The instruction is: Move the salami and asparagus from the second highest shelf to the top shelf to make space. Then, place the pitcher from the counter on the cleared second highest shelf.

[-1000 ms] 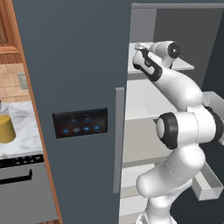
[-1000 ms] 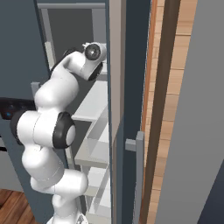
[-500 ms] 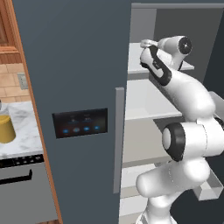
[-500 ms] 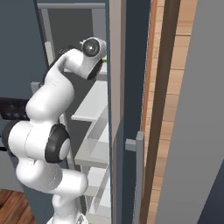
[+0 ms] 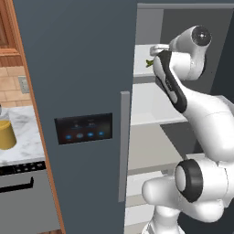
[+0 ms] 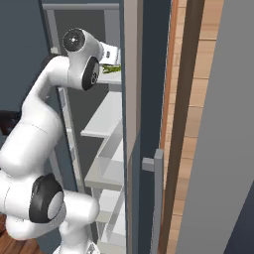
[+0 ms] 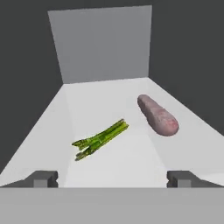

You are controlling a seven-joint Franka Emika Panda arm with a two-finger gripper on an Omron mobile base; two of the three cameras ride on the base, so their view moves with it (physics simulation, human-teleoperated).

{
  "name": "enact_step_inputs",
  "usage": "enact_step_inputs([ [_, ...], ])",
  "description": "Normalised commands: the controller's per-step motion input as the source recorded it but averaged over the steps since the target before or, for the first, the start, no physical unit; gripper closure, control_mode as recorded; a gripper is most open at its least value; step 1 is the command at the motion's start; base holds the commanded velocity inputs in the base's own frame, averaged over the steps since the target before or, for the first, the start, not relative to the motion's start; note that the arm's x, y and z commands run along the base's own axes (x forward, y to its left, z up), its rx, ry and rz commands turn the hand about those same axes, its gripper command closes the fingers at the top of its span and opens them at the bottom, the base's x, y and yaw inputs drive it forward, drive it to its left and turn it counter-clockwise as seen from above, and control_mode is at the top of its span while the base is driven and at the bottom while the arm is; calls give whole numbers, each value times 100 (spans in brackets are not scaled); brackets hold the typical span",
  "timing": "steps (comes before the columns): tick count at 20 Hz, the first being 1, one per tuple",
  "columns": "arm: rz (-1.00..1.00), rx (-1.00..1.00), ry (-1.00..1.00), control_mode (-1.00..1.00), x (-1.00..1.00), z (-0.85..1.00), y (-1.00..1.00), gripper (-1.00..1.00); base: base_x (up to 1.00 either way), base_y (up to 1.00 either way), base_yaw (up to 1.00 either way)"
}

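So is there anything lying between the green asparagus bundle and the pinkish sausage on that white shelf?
No. In the hand view, just bare white shelf separates the green asparagus bundle from the pinkish-brown salami sausage; they lie apart.

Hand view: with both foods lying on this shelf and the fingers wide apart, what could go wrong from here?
1. The asparagus and salami lie close together on the top shelf; the open gripper moving forward could nudge either one.
2. The salami is rounded and could roll if bumped.
3. The pitcher waits on the counter past the fridge door, which the arm could clip swinging over.
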Motion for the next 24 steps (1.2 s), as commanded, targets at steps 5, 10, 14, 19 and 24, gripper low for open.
enact_step_inputs([
  [5, 0, -5, -12, -100, -100, -61, 3, -100, 0, 0, 0],
  [10, 0, 0, -9, -100, -100, -39, 0, -100, 0, 0, 0],
  [14, 0, 5, 0, -100, -100, -1, 5, -100, 0, 0, 0],
  [19, 0, 2, 1, -100, -99, 0, 19, -100, 0, 0, 0],
  [24, 0, -1, 13, -100, -63, 9, 16, -100, 0, 0, 0],
])
